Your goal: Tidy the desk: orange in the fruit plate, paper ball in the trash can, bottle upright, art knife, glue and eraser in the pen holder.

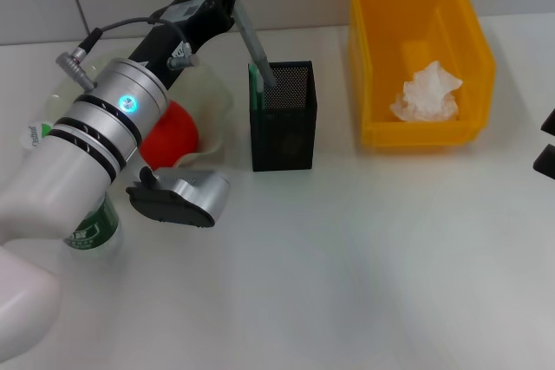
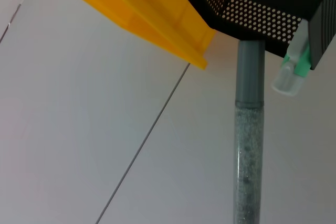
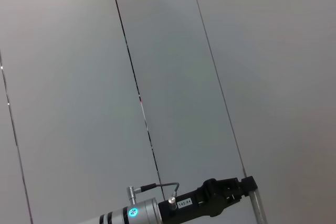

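One pen holder [image 1: 283, 116]. One yellow bin [image 1: 417, 54] with one paper ball [image 1: 427, 94]. One orange [image 1: 169, 133]. One fruit plate [image 1: 211, 110]. One bottle [image 1: 93, 230]. One grey stick [image 1: 251, 38]. One green item [image 1: 255, 86].

The only legible mark is a small white tag on the left arm [image 3: 184, 203] low in the right wrist view, seemingly reading "143-84"; the bottle [image 1: 91, 230] label's print is unreadable.

A grey, glitter-flecked stick [image 2: 248, 145] runs from me up to the black perforated metal pen holder [image 2: 262, 11]. A green-and-clear capped tube [image 2: 292, 72] pokes out beside it, the yellow plastic bin [image 2: 152, 14] behind.
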Motion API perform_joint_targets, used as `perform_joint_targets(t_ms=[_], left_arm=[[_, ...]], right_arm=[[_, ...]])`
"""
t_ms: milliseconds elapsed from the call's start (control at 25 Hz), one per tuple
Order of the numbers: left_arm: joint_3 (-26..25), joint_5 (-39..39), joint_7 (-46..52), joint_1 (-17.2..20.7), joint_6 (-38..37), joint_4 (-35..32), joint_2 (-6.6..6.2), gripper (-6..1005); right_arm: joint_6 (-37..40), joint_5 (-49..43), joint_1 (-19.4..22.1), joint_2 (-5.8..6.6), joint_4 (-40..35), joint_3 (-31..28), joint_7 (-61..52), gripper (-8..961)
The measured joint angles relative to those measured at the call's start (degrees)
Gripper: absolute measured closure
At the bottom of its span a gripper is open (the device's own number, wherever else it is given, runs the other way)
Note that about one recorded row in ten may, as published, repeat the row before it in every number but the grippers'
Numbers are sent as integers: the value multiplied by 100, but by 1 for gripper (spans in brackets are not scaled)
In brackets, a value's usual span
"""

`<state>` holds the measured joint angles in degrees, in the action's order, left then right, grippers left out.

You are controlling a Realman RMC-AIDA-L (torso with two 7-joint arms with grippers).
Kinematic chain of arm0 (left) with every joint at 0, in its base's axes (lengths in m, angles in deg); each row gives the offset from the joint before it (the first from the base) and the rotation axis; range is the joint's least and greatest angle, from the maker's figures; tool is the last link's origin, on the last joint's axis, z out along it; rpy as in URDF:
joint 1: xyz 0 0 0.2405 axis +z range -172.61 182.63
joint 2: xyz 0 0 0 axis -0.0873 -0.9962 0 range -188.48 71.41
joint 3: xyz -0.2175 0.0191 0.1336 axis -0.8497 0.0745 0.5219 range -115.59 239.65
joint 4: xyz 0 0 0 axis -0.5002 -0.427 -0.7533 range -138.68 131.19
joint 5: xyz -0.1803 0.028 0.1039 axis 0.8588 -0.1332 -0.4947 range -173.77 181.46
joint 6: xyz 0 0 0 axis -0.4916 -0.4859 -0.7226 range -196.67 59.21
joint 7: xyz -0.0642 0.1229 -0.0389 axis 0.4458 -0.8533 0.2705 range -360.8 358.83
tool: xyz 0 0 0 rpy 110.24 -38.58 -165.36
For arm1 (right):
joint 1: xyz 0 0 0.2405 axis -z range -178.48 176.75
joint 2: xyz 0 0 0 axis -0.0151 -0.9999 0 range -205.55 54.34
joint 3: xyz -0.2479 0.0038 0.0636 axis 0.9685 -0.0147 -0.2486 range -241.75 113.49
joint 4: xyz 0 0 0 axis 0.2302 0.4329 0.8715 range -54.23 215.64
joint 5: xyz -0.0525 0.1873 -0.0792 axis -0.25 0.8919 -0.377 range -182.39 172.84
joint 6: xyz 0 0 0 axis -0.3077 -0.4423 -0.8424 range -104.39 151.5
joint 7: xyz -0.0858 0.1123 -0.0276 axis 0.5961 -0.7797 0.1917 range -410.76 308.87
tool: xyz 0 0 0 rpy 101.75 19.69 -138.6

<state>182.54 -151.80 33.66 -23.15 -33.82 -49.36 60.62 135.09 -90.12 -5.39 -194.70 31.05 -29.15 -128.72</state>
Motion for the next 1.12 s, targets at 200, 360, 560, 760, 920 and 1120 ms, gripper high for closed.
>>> perform_joint_targets(t_ms=[200, 360, 560, 760, 920, 1120], left_arm=[[16, -1, 61, -4, -40, 0, 2, 836], [43, -1, 105, -1, -44, -1, 2, 836], [58, -19, 306, 6, -40, -18, 2, 821], [46, -15, 526, -8, -19, -42, 2, 745], [1, -4, 1293, -47, -7, -109, 2, 745], [-22, -1, 2506, -48, 28, -347, 2, 745]], right_arm=[[0, 1, 3, -1, 0, -8, -1, 369], [0, 2, 4, -6, 0, -40, -1, 368], [3, 2, 13, -9, 0, -50, -2, 368], [14, 2, 7, -9, 0, -53, -2, 368], [14, 1, -9, -5, 0, -53, -1, 368], [1, 1, -45, -2, 0, -56, -1, 368]])
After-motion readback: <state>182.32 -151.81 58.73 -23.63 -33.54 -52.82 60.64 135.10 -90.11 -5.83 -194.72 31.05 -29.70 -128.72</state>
